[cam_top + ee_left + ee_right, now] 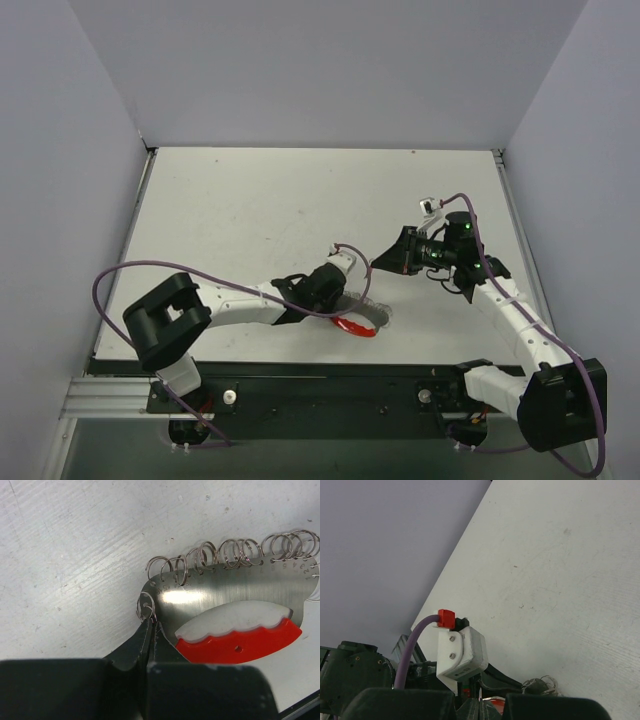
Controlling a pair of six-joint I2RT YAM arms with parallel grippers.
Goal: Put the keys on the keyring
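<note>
The left gripper (150, 625) has its jaws together, tips touching the end split ring (145, 606) of the keyring (225, 592); a pinch on the wire cannot be confirmed. The keyring lies flat on the desk (250, 220), long axis 9-to-3 o'clock in the left wrist view. The right gripper (380, 265) is closed, at 1 o'clock from the keyring; it holds a key at its tips. The left arm is nearer.

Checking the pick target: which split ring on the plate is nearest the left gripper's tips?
The lone split ring at the metal plate's left corner, touching the left gripper; the other rings line the top edge.
</note>
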